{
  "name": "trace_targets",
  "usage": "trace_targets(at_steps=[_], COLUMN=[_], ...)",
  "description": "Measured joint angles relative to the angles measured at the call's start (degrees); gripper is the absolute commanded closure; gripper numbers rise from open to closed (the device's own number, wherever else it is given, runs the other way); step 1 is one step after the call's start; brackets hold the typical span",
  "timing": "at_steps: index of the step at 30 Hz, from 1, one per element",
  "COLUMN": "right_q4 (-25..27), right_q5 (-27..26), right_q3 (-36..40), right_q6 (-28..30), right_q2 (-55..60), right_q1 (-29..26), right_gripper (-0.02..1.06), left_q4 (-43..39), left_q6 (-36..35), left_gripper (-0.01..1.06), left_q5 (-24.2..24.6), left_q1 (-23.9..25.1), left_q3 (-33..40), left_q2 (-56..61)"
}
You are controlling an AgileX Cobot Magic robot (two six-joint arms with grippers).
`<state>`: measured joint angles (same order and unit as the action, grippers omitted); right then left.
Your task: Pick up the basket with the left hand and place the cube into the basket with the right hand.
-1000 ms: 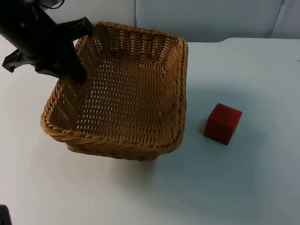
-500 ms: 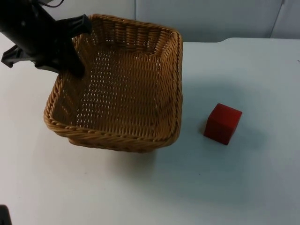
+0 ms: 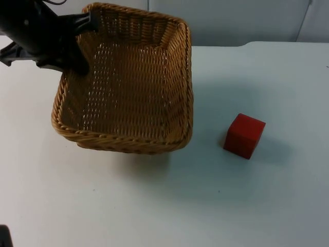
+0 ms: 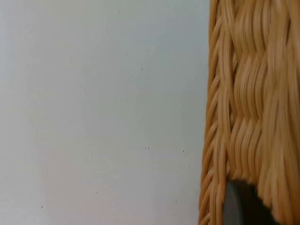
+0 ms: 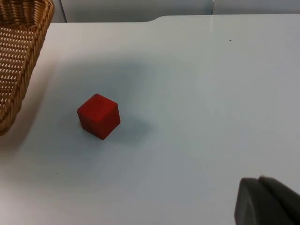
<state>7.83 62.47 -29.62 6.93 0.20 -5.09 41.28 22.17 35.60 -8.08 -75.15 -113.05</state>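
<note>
A woven wicker basket (image 3: 123, 144) hangs tilted above the table at the left, a shadow under its near edge. My left gripper (image 3: 77, 64) is shut on the basket's left rim, one finger inside the wall; a fingertip (image 4: 241, 204) presses against the weave (image 4: 253, 93). A red cube (image 3: 244, 135) sits on the white table to the right of the basket, apart from it. In the right wrist view the cube (image 5: 99, 116) lies well ahead of my waiting right gripper (image 5: 267, 201), with the basket's edge (image 5: 18, 56) to the left of it.
The white table (image 3: 164, 206) runs back to the grey partition wall (image 3: 231, 20). Bare table surface surrounds the cube on all sides.
The left gripper has carried the basket up and toward the far left, and its near rim has moved away from the cube. The cube has not moved.
</note>
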Motion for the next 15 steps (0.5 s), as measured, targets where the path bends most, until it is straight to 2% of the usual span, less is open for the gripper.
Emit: trace_targets(at_steps=[15], right_q4=[-0.1], right_q5=[0.0], right_q3=[0.0], right_q6=[-0.5], right_q2=[0.0], right_q1=[0.0], right_gripper=[1.05], left_q4=[0.1], left_q6=[0.1], left_gripper=[1.05], left_q5=[-2.5], left_q1=[0.0], left_q3=[0.0], left_q2=[0.0])
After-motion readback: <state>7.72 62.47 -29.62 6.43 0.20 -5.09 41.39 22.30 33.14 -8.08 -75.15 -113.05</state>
